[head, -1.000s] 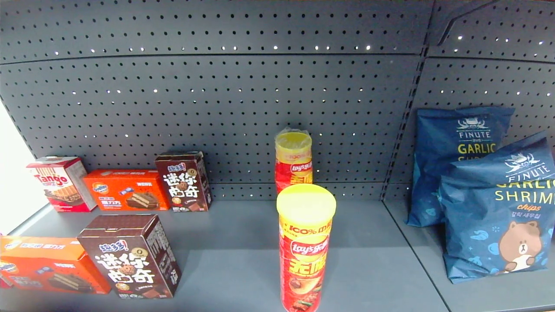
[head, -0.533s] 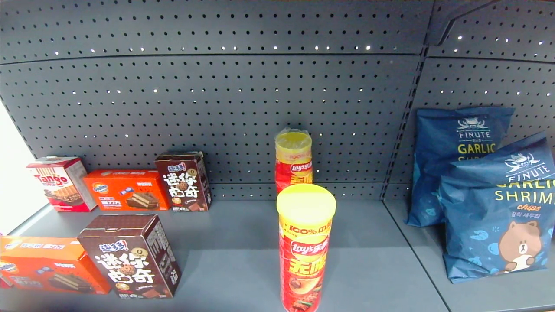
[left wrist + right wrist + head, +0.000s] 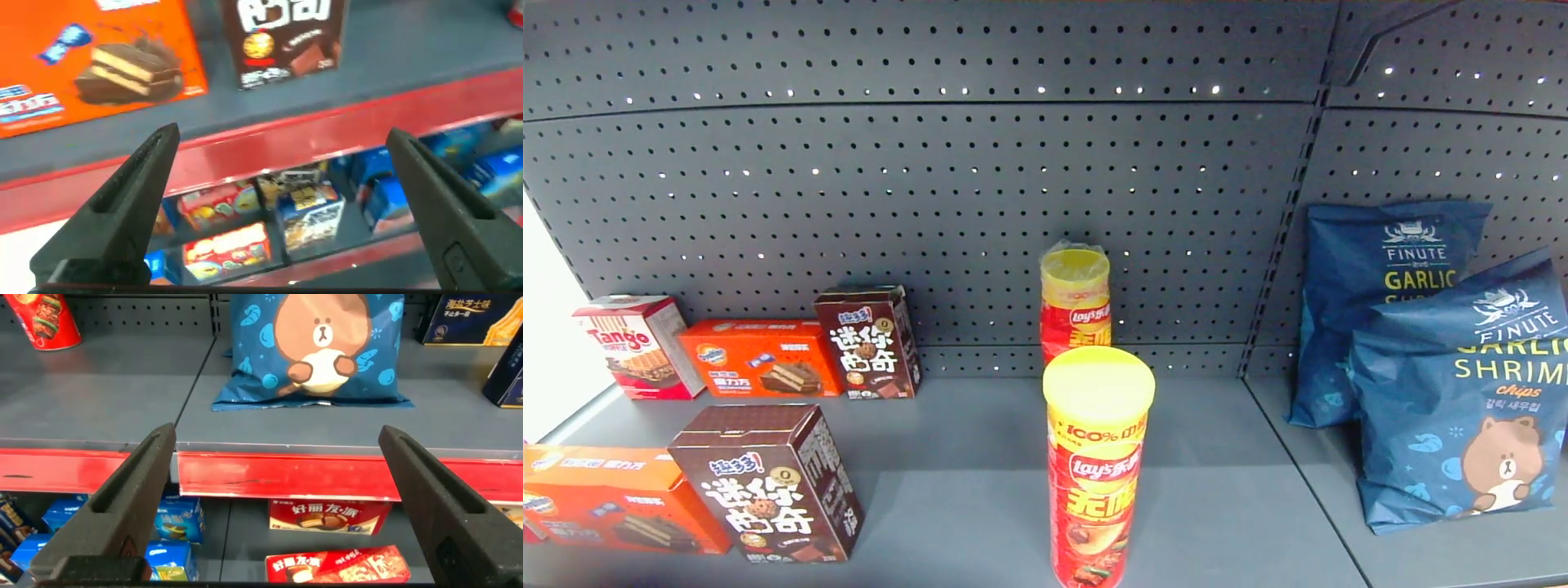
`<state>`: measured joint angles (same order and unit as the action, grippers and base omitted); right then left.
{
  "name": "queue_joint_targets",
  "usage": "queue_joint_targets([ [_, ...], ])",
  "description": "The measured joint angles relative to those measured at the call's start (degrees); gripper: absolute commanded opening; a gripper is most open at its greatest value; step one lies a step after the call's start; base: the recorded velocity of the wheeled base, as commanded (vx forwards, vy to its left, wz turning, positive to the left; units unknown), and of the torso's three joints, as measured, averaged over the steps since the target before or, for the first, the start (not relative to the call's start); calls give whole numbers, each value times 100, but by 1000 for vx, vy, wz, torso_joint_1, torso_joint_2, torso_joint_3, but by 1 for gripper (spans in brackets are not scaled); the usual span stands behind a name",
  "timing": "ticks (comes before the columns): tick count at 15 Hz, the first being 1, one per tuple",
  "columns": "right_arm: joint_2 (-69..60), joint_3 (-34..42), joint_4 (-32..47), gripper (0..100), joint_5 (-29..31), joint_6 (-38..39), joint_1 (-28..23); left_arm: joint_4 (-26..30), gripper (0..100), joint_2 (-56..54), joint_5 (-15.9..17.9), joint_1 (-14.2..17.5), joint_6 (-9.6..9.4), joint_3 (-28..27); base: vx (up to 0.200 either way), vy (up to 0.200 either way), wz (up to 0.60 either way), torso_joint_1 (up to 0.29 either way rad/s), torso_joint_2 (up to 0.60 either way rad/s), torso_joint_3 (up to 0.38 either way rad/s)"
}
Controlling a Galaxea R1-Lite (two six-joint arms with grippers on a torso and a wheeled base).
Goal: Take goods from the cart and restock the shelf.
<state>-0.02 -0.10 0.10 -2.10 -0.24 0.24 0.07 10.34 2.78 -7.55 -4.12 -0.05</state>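
Risks toppling the tall red yellow-lidded crisp tube [image 3: 1098, 469], lower centre, on reaching in; left tool [image 3: 282, 135] and right tool [image 3: 275, 431] both spread, empty.

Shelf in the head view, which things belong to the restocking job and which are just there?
Job: shelf; front chip can; rear chip can; brown box; blue bag; left gripper and right gripper, both open.
Just there: pegboard panel; lower-shelf boxes.

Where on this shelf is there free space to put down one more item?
The shelf is bare between the front brown box and the front chip can, and between that can and the blue bags. The left end is crowded with boxes; the bags fill the right end.
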Motion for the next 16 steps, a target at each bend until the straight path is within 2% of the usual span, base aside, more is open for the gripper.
queue_joint_targets([
  [2, 0, 0, 0, 100, 0, 2, 0, 0, 100, -271, 0, 330, -28, 0, 0, 0, 0, 0, 0, 0],
  [3, 0, 0, 0, 100, 0, 2, 0, 0, 100, -433, -16, 634, -23, 0, 0, 0, 0, 0, 0, 0],
  [4, 0, 0, 0, 100, 0, 2, 0, 0, 100, -560, -22, 795, -23, -2, 0, 0, 0, 0, 0, 0],
  [6, 0, 0, -2, 100, 0, 0, 0, 2, 100, -792, -11, 766, -66, -2, 0, 0, 0, 0, 0, 0],
  [7, 0, 0, -2, 100, 0, 0, 0, 2, 100, -863, -16, 755, -22, -2, 0, 0, 0, 0, 0, 0],
  [8, 0, 0, 0, 100, 0, 0, 0, 0, 100, -913, -24, 747, 158, -2, 0, 0, 0, 0, 0, 0],
  [10, 0, 0, 0, 100, 0, 2, -2, -5, 100, -974, -32, 741, 330, -2, 0, 0, 0, 0, 0, 0],
  [16, 0, 0, -2, 100, 0, 0, 0, -5, 100, -1009, 215, 736, 301, -5, 0, 0, 0, 0, 0, 0],
])
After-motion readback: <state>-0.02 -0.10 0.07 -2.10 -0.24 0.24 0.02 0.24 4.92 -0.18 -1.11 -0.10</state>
